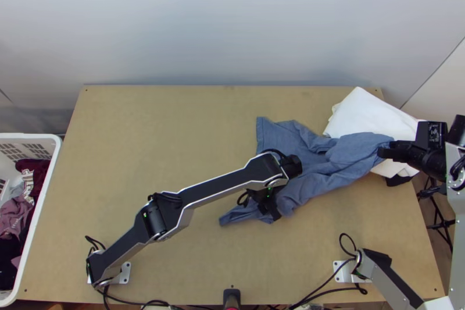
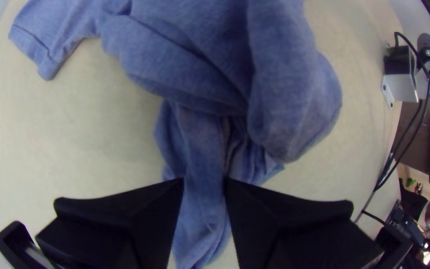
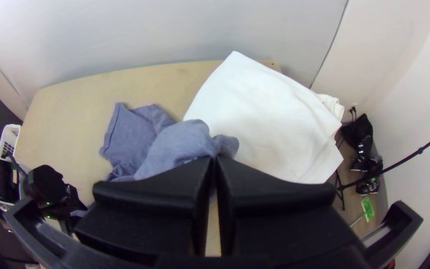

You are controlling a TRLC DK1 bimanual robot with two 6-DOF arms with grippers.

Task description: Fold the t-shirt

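The blue t-shirt (image 1: pixel 314 170) lies bunched on the table's right half, one part raised toward my right gripper (image 1: pixel 385 152). In the right wrist view, my right gripper (image 3: pixel 214 162) is shut on a gathered bit of the t-shirt (image 3: pixel 175 147). My left gripper (image 1: pixel 270 206) is low over the t-shirt's near part. In the left wrist view, my left gripper (image 2: pixel 204 180) stands open by a narrow gap, with a strip of the t-shirt (image 2: pixel 200 144) between its fingers. A short sleeve or corner sticks out to one side there.
A folded white cloth (image 1: pixel 363 113) lies at the table's far right corner, partly under the t-shirt's raised part. A white laundry basket (image 1: pixel 47 193) with clothes stands off the table's left edge. Bare wood (image 1: pixel 157 135) stretches across the table's left half.
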